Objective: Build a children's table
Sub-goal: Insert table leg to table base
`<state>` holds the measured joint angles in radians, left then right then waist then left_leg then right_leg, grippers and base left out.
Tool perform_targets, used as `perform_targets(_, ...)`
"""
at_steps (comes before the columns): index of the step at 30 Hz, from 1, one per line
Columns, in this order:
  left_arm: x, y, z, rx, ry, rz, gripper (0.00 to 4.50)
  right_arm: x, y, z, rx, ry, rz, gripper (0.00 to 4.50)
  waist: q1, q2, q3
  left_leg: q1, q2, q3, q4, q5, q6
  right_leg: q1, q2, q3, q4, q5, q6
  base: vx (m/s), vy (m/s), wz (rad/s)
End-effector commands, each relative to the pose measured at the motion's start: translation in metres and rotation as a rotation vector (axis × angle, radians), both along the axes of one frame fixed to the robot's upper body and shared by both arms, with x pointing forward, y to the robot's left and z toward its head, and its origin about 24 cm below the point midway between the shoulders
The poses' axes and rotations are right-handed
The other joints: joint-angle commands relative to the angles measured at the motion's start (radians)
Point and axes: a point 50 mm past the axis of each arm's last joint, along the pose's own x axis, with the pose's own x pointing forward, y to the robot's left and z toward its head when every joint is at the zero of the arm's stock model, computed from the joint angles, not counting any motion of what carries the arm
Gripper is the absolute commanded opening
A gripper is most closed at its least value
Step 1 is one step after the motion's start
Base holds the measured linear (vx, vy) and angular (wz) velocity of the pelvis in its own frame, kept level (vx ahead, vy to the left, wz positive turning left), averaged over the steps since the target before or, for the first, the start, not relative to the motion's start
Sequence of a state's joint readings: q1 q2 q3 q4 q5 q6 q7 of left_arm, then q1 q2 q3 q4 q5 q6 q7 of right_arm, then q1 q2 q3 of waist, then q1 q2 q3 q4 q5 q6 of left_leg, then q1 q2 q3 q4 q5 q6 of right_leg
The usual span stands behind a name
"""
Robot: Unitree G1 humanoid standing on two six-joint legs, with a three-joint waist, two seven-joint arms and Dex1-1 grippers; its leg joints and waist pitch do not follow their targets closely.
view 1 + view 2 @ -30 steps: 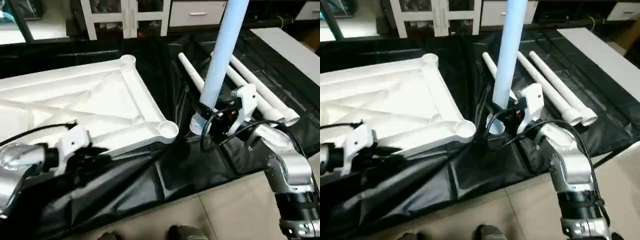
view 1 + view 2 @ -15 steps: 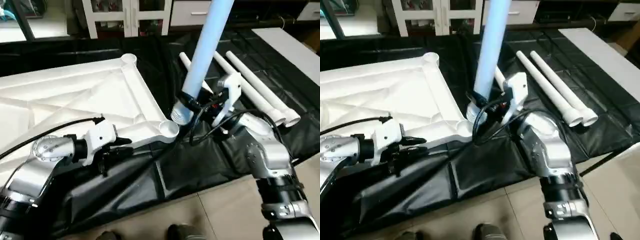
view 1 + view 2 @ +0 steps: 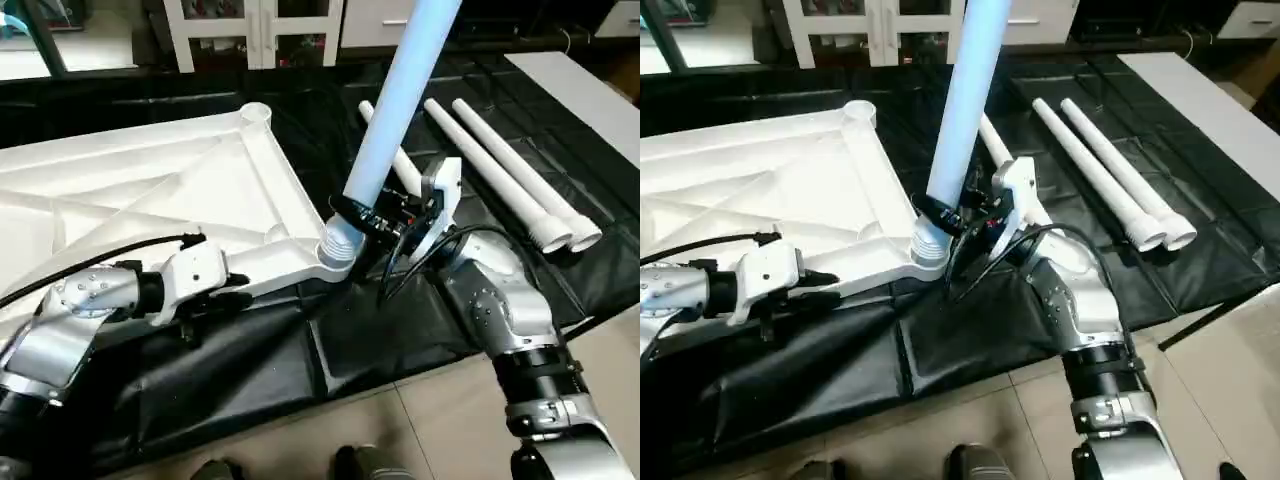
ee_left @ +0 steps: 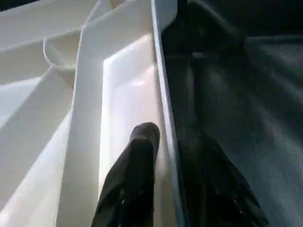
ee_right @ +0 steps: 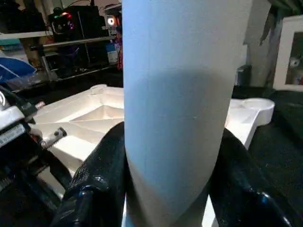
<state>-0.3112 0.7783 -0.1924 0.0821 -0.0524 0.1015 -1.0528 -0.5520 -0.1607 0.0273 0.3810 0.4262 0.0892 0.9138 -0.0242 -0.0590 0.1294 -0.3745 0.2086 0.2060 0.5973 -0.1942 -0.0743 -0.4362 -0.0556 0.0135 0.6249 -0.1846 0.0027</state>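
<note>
The children's table top [image 3: 150, 200] lies upside down on the left, ribbed side up. My right gripper [image 3: 375, 218] is shut on a white leg [image 3: 395, 110] and holds it nearly upright, tilted a little to the right. The leg's lower end rests at the near right corner socket [image 3: 338, 250]. In the right wrist view its black fingers [image 5: 102, 170] clasp the tube [image 5: 184, 109] from both sides. My left gripper [image 3: 232, 290] is at the top's near edge. One finger [image 4: 137, 161] lies inside the rim [image 4: 163, 118] and the other outside, pinching it.
Three more legs [image 3: 500, 175] lie side by side on the black sheet [image 3: 400, 330] to the right of the top. A white glass-door cabinet [image 3: 260, 35] stands at the back and a grey board [image 3: 580, 85] at the far right. Tiled floor [image 3: 440, 420] runs along the near edge.
My right gripper has carried the upright leg leftward, from over the black sheet onto the near right corner socket. My left gripper has moved right along the near edge toward that corner.
</note>
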Motion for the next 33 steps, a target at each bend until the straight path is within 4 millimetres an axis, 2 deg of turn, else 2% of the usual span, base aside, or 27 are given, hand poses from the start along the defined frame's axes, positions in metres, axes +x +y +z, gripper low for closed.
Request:
perform_targets(1, -0.007, 0.005, -0.009, 0.042, 0.059, -0.006, 1.05, 0.001, -0.004, 0.000, 0.000, -0.027, -0.012, 1.85, 0.006, 0.035, -0.075, 0.028, 0.014, -0.001, -0.064, -0.094, 0.048, 0.052, -0.039, 0.020, -0.048, 0.042, -0.298, 0.000, 0.000, 0.00)
perform_targets(2, -0.007, 0.005, -0.009, 0.043, 0.061, -0.006, 1.05, 0.001, -0.004, 0.000, -0.001, -0.027, -0.013, 1.85, 0.008, 0.034, -0.073, 0.028, 0.014, -0.001, -0.065, -0.098, 0.044, 0.052, -0.038, 0.020, -0.048, 0.038, -0.299, 0.000, 0.000, 0.00)
perform_targets(8, -0.009, -0.001, -0.015, 0.045, 0.079, -0.022, 0.44, 0.008, -0.007, 0.005, 0.012, -0.052, -0.032, 1.85, 0.010, 0.041, -0.080, 0.027, 0.012, -0.002, -0.062, -0.074, 0.046, 0.057, -0.040, 0.020, -0.042, 0.078, -0.309, 0.000, 0.000, 0.00)
perform_targets(13, -0.007, -0.007, -0.015, 0.023, 0.060, -0.029, 0.15, 0.010, -0.008, 0.004, 0.011, -0.056, -0.039, 1.85, 0.012, 0.041, -0.083, 0.026, 0.012, 0.000, -0.059, -0.045, 0.066, 0.059, -0.039, 0.020, -0.038, 0.128, -0.322, 0.000, 0.000, 0.00)
perform_targets(15, -0.006, -0.010, -0.015, 0.011, 0.055, -0.033, 0.05, 0.010, -0.008, 0.004, 0.006, -0.061, -0.038, 1.85, 0.019, 0.042, -0.084, 0.027, 0.012, 0.001, -0.057, -0.034, 0.078, 0.060, -0.039, 0.020, -0.037, 0.141, -0.325, 0.000, 0.000, 0.00)
perform_targets(18, -0.005, -0.015, -0.015, -0.012, 0.054, -0.042, 0.02, 0.011, -0.008, 0.004, -0.001, -0.069, -0.035, 1.85, 0.025, 0.042, -0.083, 0.027, 0.012, 0.001, -0.058, -0.043, 0.076, 0.060, -0.039, 0.020, -0.038, 0.126, -0.323, 0.000, 0.000, 0.00)
perform_targets(19, -0.005, -0.017, -0.016, -0.011, 0.054, -0.046, 0.02, 0.012, -0.009, 0.003, -0.003, -0.070, -0.036, 1.85, 0.023, 0.038, -0.085, 0.027, 0.012, 0.002, -0.058, -0.045, 0.077, 0.060, -0.038, 0.020, -0.038, 0.123, -0.323, 0.000, 0.000, 0.00)
perform_targets(25, -0.006, -0.023, -0.020, -0.018, 0.058, -0.063, 0.02, 0.014, -0.009, 0.002, -0.025, -0.077, -0.029, 1.85, 0.023, 0.039, -0.084, 0.025, 0.012, 0.000, -0.058, -0.053, 0.078, 0.060, -0.040, 0.021, -0.040, 0.089, -0.318, 0.000, 0.000, 0.00)
perform_targets(32, -0.005, -0.027, -0.021, -0.025, 0.058, -0.074, 0.02, 0.011, -0.013, -0.014, -0.083, -0.078, 0.004, 1.85, 0.023, 0.037, -0.080, 0.024, 0.013, 0.001, -0.057, -0.074, 0.083, 0.056, -0.042, 0.021, -0.044, 0.046, -0.315, 0.000, 0.000, 0.00)
perform_targets(33, -0.005, -0.027, -0.021, -0.024, 0.059, -0.076, 0.02, 0.010, -0.015, -0.020, -0.107, -0.063, 0.018, 1.85, 0.023, 0.032, -0.078, 0.022, 0.013, 0.001, -0.057, -0.076, 0.087, 0.057, -0.041, 0.021, -0.045, 0.043, -0.313, 0.000, 0.000, 0.00)
